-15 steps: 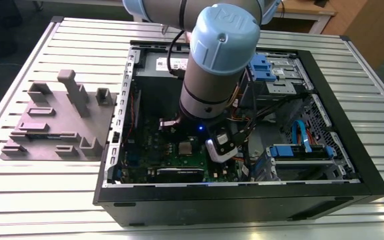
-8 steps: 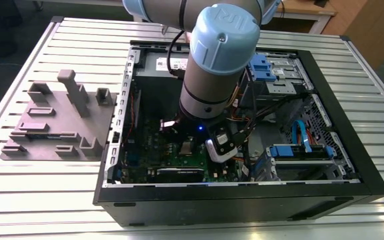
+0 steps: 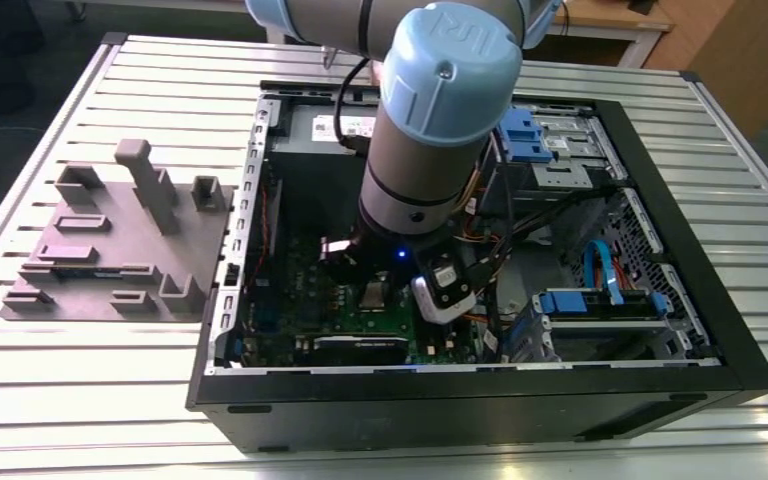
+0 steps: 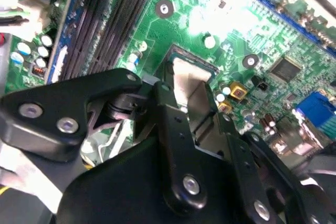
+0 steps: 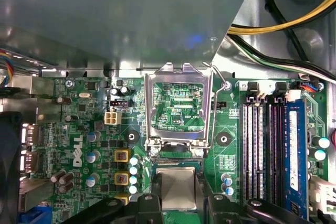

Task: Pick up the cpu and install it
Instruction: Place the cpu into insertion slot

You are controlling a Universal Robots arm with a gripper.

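First wrist view: cpu (image 5: 178,184), likely light, stiff, fragile, pinched by its edges in gripper (image 5: 178,199) near open socket (image 5: 176,109), exterior view's centre.

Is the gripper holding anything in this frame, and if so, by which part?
Yes: the cpu, pinched by two opposite side edges between the fingers of the gripper, with its shiny top left uncovered.

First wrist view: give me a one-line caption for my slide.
The cpu sits at the gripper, next to the metal socket frame on the green motherboard.
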